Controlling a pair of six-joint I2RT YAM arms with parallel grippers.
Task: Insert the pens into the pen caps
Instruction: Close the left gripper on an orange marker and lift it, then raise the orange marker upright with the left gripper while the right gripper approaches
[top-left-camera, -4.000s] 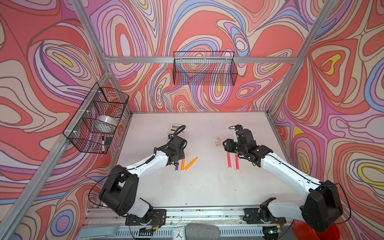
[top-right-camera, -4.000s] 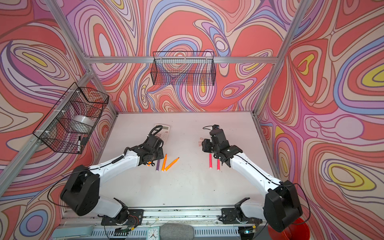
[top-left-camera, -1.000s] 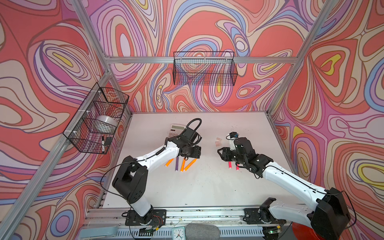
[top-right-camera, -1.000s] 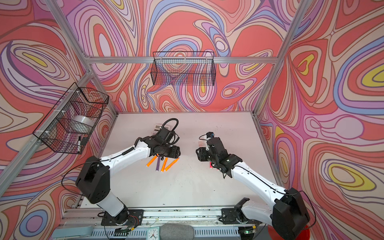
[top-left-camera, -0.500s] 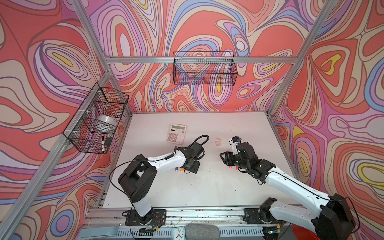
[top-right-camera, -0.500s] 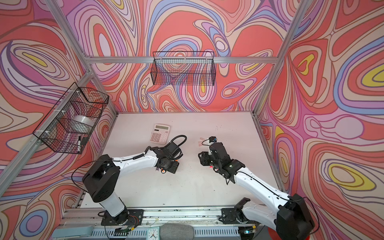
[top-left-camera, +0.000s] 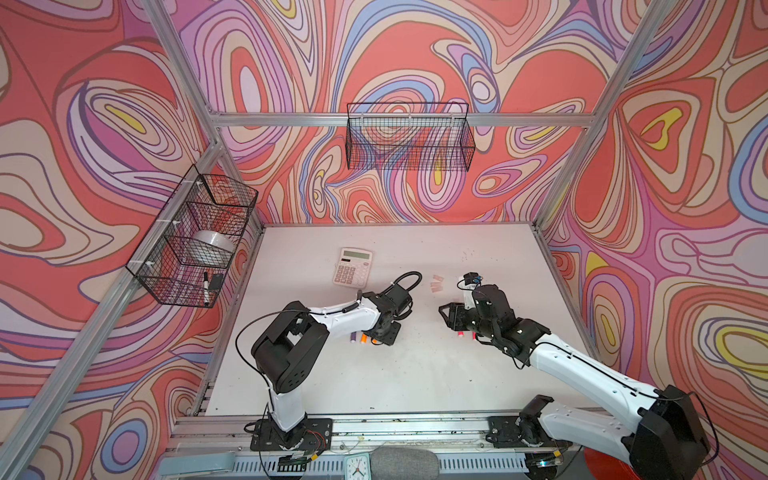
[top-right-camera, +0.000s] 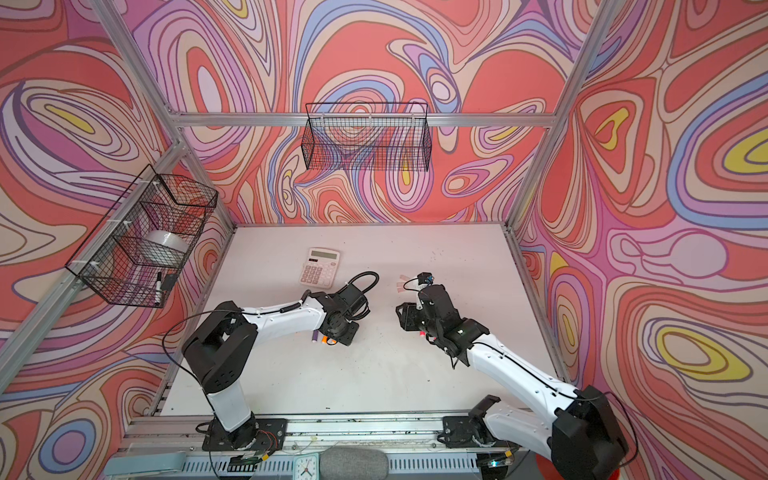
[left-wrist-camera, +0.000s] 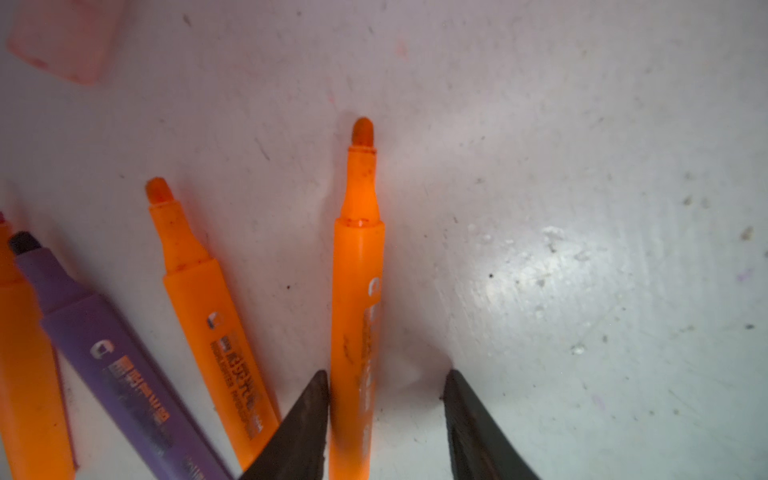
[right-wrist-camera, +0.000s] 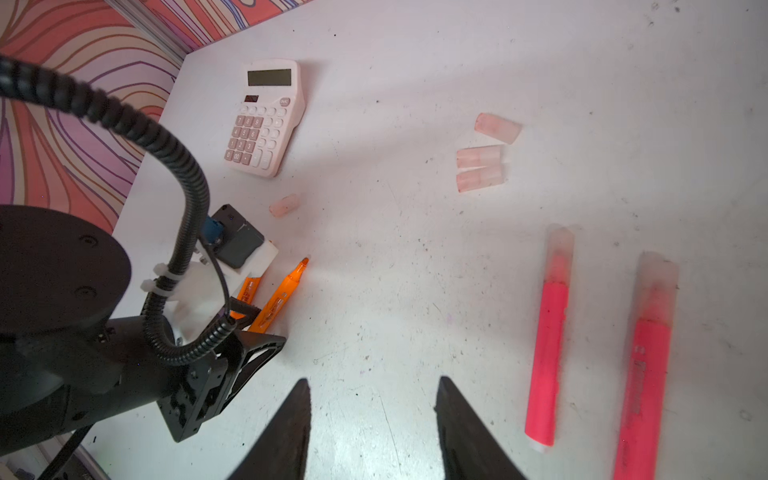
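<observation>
Left hand (left-wrist-camera: 386, 378): spread astride an orange pen (left-wrist-camera: 357, 311) lying on the surface (left-wrist-camera: 582, 166) near the calculator (top-left-camera: 352, 267), one finger (left-wrist-camera: 303, 424) touching it. Right hand (right-wrist-camera: 372, 382): spread, over the surface. Two capped pink pens (right-wrist-camera: 550, 340) and three loose caps (right-wrist-camera: 480, 179): right of the calculator.

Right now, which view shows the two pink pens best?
The right wrist view: both pink pens lie close and nearly whole, caps on. In both top views the right arm hides all but their ends. The left wrist view lacks them.
</observation>
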